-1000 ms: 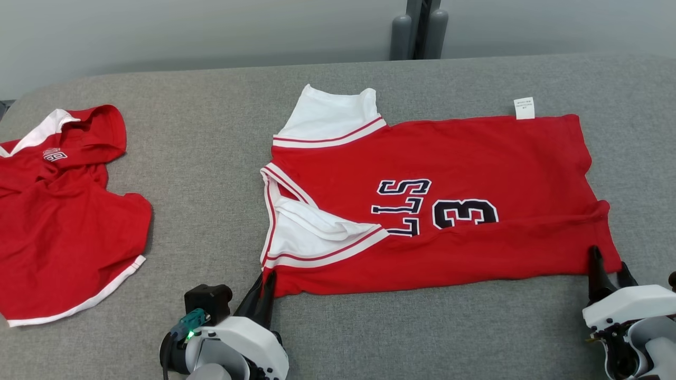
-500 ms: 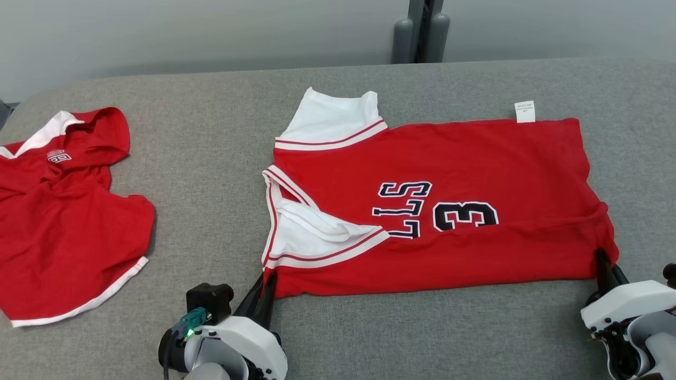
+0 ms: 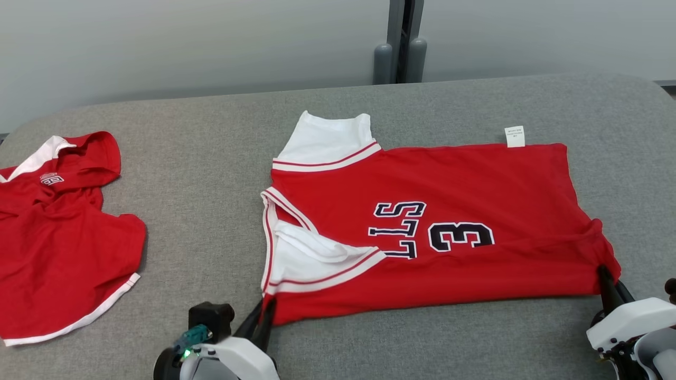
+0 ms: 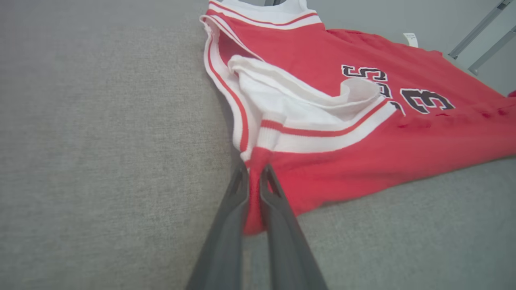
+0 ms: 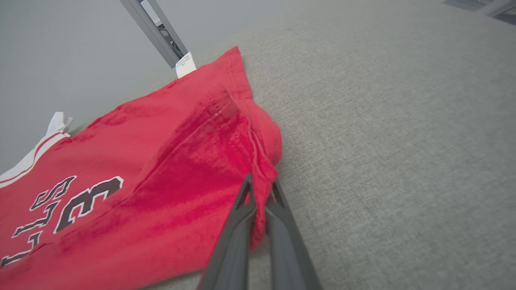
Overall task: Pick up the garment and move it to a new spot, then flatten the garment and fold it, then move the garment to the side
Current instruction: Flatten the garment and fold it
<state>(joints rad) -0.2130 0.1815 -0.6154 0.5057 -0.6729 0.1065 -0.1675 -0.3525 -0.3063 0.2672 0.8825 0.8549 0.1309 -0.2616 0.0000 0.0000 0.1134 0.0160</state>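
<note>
I hold the red jersey (image 3: 475, 179), flat at the centre of the tabletop (image 3: 200, 174), by its near edge: left pincer (image 3: 265, 309) clamped on the left corner, right pincer (image 3: 603, 274) on the right. Lifting both evenly should keep it taut.

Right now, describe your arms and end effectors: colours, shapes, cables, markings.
The left end effector and right end effector each have two long dark grey fingers tapering to narrow tips, on glossy white rounded housings. The left one also carries a black boxy module, a teal connector with a green light, and a black cable.
</note>
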